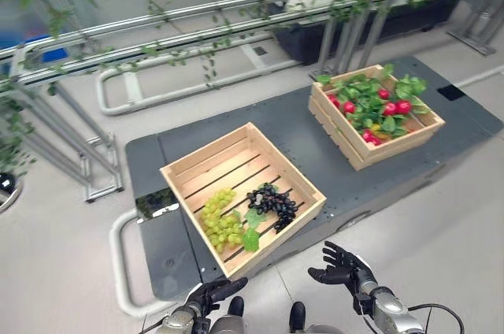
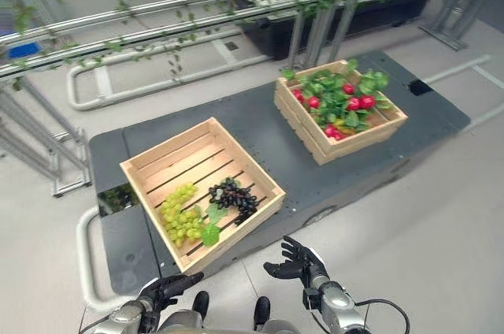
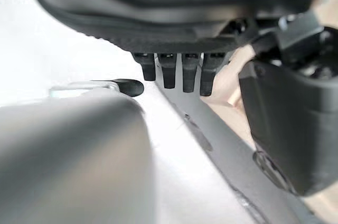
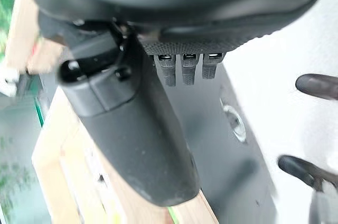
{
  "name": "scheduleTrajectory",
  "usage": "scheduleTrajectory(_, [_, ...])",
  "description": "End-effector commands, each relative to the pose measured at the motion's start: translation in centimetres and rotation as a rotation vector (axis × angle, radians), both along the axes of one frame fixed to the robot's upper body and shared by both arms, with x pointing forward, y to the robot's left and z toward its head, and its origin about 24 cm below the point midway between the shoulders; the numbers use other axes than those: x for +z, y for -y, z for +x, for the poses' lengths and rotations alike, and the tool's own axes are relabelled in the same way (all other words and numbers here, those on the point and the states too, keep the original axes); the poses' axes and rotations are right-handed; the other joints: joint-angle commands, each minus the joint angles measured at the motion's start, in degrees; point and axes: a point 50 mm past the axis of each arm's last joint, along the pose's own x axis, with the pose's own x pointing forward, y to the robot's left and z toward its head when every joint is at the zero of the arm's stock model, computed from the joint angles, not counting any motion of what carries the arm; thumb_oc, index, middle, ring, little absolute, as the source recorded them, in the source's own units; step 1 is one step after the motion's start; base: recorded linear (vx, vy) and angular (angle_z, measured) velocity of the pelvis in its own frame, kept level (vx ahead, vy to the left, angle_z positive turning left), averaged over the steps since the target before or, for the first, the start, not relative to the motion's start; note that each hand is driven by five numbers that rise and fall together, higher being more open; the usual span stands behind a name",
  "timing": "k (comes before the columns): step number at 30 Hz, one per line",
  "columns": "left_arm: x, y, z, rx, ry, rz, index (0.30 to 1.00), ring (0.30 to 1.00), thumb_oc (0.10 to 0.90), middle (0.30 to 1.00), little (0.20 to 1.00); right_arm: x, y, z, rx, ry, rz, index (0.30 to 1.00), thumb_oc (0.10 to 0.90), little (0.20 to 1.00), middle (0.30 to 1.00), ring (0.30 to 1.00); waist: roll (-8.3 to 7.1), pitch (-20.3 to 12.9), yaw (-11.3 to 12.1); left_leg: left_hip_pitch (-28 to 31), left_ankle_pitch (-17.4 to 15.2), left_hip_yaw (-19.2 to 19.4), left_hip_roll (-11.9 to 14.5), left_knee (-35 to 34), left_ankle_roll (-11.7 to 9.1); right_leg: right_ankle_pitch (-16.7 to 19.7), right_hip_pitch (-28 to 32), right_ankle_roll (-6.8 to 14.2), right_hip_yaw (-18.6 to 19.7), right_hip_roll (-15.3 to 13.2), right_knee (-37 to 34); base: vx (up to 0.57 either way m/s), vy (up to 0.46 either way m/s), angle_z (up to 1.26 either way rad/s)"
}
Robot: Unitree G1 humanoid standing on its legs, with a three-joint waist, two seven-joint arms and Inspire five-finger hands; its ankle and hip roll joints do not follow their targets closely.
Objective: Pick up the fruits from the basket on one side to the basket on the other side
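1. Two wooden crates sat on the dark grey surface (image 1: 283, 125), well apart from each other.
2. The near crate (image 1: 242, 196) held green grapes (image 1: 220, 220) and black grapes (image 1: 274, 202) lying side by side on its slats.
3. The far crate (image 1: 373, 116) was full of red fruits (image 1: 395, 107) among green leaves.
4. The left robot hand (image 1: 214, 292) hovered below the near crate's front edge, fingers loosely extended, holding nothing.
5. The right robot hand (image 1: 343, 266) hung off the surface's near edge, fingers spread wide, empty.
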Motion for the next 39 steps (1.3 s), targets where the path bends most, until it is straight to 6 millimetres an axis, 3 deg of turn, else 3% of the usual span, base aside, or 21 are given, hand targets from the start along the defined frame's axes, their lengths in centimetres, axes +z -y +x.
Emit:
scheduleTrajectory(1, [2.0, 0.9, 4.0, -0.033, 0.168, -0.040, 0.900, 0.900, 0.800, 0.900, 0.900, 1.2, 0.3, 1.1, -0.006, 0.096, 0.018, 0.900, 0.800, 0.900, 0.900, 0.900, -1.65, -0.9, -0.2, 1.3, -4.0, 5.1, -0.5, 2.1, 2.3, 0.6, -0.3, 3.8, -0.1, -4.1, 1.5, 0.04, 0.072, 0.54])
scheduleTrajectory(4, [2.0, 1.1, 4.0, -0.066, 0.172, -0.051, 0.900, 0.900, 0.800, 0.900, 0.900, 1.1, 0.3, 0.9, -0.008, 0.094, 0.023, 0.900, 0.800, 0.900, 0.900, 0.900, -0.36, -0.7, -0.6, 2.6, 0.2, 8.5, 1.5, -4.6, 1.0, 0.0, 0.8, 3.7, -1.8, -3.4, 1.1, 0.06, 0.108, 0.38])
scheduleTrajectory(5, [2.0, 1.6, 4.2, -0.086, 0.176, -0.057, 0.900, 0.900, 0.800, 0.900, 0.900, 1.1, 0.4, 0.9, -0.024, 0.098, 0.021, 0.900, 0.800, 0.900, 0.900, 0.900, -0.01, -0.4, -0.8, 1.8, 2.0, 11.3, 2.4, -6.4, 0.2, -0.2, 1.3, 3.7, -3.0, -3.3, 0.9, 0.05, 0.183, 0.56])
scheduleTrajectory(6, [2.0, 2.0, 4.5, -0.087, 0.183, -0.064, 0.900, 0.900, 0.800, 0.900, 0.900, 1.0, 0.3, 1.0, -0.044, 0.100, 0.021, 0.900, 0.800, 0.900, 0.900, 0.900, 0.13, -0.3, -0.9, 1.3, 2.5, 13.6, 2.8, -7.0, 0.1, -0.4, 1.7, 4.0, -4.5, -3.7, 0.6, 0.04, 0.174, 0.68])
scheduleTrajectory(7, [2.0, 2.1, 4.6, -0.088, 0.185, -0.065, 0.900, 0.900, 0.800, 0.900, 0.900, 1.0, 0.3, 1.0, -0.048, 0.100, 0.022, 0.900, 0.800, 0.900, 0.900, 0.900, 0.15, -0.2, -0.9, 1.2, 2.6, 13.5, 2.7, -7.2, 0.0, -0.4, 1.7, 4.0, -4.7, -3.8, 0.8, 0.07, 0.268, 0.80])
scheduleTrajectory(11, [2.1, 2.1, 4.9, -0.118, 0.195, -0.064, 0.900, 0.900, 0.800, 0.900, 0.900, 0.5, -0.3, 0.5, -0.028, 0.078, 0.021, 0.900, 0.800, 0.900, 0.900, 0.900, -0.11, -0.6, -0.5, 2.2, 1.6, 12.1, 1.5, -8.0, 0.8, -0.8, 1.5, 5.1, -5.6, -5.6, 2.4, 0.13, 0.270, 0.48])
scheduleTrajectory(16, [3.1, 1.7, 5.2, -0.323, 0.206, -0.041, 0.900, 0.900, 0.800, 0.900, 0.900, 0.4, -1.2, -0.6, 0.010, 0.057, 0.039, 0.900, 0.800, 0.900, 0.900, 0.900, -0.23, -1.0, -0.8, 4.2, -0.7, 11.5, -0.4, -8.1, 3.2, -1.6, 0.3, 7.3, -5.5, -8.5, 6.8, 0.13, 0.271, 0.00])
scheduleTrajectory(19, [3.7, 1.8, 5.7, -0.386, 0.195, -0.059, 0.900, 0.900, 0.800, 0.900, 0.900, 0.5, -1.3, -0.4, 0.009, 0.066, 0.035, 0.900, 0.800, 0.900, 0.900, 0.900, 0.22, -0.8, -0.8, 4.1, -1.2, 11.6, -0.9, -8.1, 4.1, -2.6, -0.4, 7.6, -5.2, -9.1, 9.2, 0.05, 0.235, -0.04])
scheduleTrajectory(23, [5.9, 1.2, 7.6, -0.516, 0.235, 0.073, 0.900, 0.900, 0.800, 0.900, 0.900, 1.6, -0.4, 0.9, -0.040, 0.151, 0.013, 0.900, 0.800, 0.900, 0.900, 0.900, 1.48, 1.7, -1.0, 2.4, -2.0, 12.2, -2.5, -6.3, 6.1, -2.0, -6.7, 8.1, -3.6, -10.8, 21.6, -0.06, 0.171, -0.19])
scheduleTrajectory(26, [7.3, -0.2, 9.0, -0.448, 0.277, 0.136, 0.900, 0.900, 0.800, 0.900, 0.900, 2.0, 0.1, 1.3, -0.039, 0.165, -0.012, 0.900, 0.800, 0.900, 0.900, 0.900, 1.69, 2.8, -1.4, 2.2, -2.2, 12.1, -2.6, -6.3, 5.7, 0.9, -7.2, 8.0, -2.8, -12.0, 15.6, -0.04, -0.043, -0.17])
scheduleTrajectory(27, [8.1, -0.8, 9.9, -0.417, 0.313, 0.181, 0.900, 0.900, 0.800, 0.900, 0.900, 2.1, 0.6, 1.4, -0.040, 0.170, -0.014, 0.900, 0.800, 0.900, 0.900, 0.900, 1.52, 3.0, -1.7, 1.8, -2.6, 12.0, -3.0, -6.3, 5.5, 4.2, -8.2, 8.7, -0.9, -12.7, 11.1, -0.05, -0.142, -0.03])
scheduleTrajectory(29, [8.9, -1.9, 10.4, -0.358, 0.349, 0.228, 0.900, 0.900, 0.800, 0.900, 0.900, 2.2, 1.2, 1.6, -0.042, 0.171, -0.017, 0.900, 0.800, 0.900, 0.900, 0.900, 1.40, 3.1, -2.3, 2.0, -3.4, 11.5, -3.0, -6.7, 5.4, 7.1, -9.1, 9.3, 2.6, -12.6, 4.5, -0.03, -0.200, 0.09])
scheduleTrajectory(34, [11.7, -4.3, 11.3, -0.202, 0.555, 0.458, 0.900, 0.900, 0.800, 0.900, 0.900, 1.3, 0.8, 0.0, -0.024, 0.109, 0.006, 0.900, 0.800, 0.900, 0.900, 0.900, 0.68, 1.5, -2.4, 1.4, -1.2, 9.9, -0.1, -8.1, 4.3, 4.8, -7.3, 9.0, 2.6, -8.6, 2.7, 0.06, -0.317, 0.56])
scheduleTrajectory(39, [14.8, -4.9, 12.8, -0.104, 0.742, 0.638, 0.900, 0.900, 0.800, 0.900, 0.900, 1.7, 0.8, 0.9, -0.047, 0.119, 0.008, 0.900, 0.800, 0.900, 0.900, 0.900, 0.54, 1.9, -1.4, -0.6, 0.3, 8.2, 1.6, -8.1, 2.6, 4.1, -6.4, 7.3, 0.9, -7.1, 0.3, -0.03, -0.165, 0.13])
